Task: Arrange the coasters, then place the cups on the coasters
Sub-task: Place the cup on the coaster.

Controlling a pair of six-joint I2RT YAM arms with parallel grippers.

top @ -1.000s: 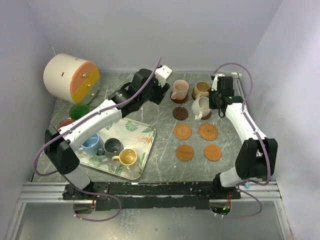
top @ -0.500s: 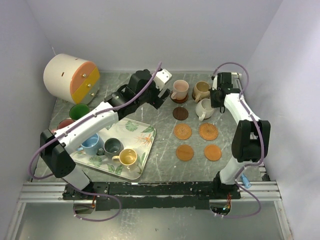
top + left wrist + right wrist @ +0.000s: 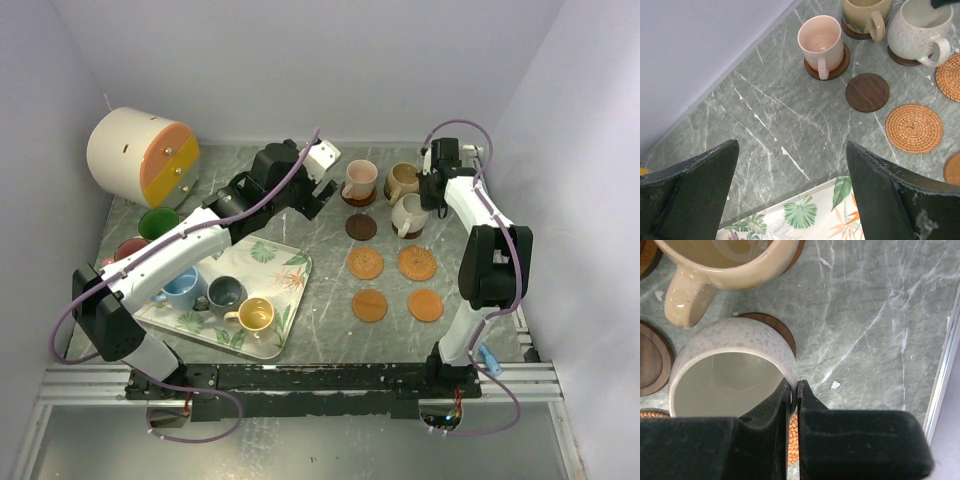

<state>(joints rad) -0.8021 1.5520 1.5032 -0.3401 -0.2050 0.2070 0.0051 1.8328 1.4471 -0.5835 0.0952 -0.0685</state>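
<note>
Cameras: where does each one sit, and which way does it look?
Top: above and behind, looking down on the table; both arms show.
Left wrist: looks down past open jaws at the pink cup.
Right wrist: looks down at the cream cup, rim pinched in its jaws.
Shared: the cream cup shows in all three.

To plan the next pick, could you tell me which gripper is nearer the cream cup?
Right. The right gripper pinches the cream cup by its rim; the left gripper hangs open off to the cup's left, beyond the pink cup.
</note>
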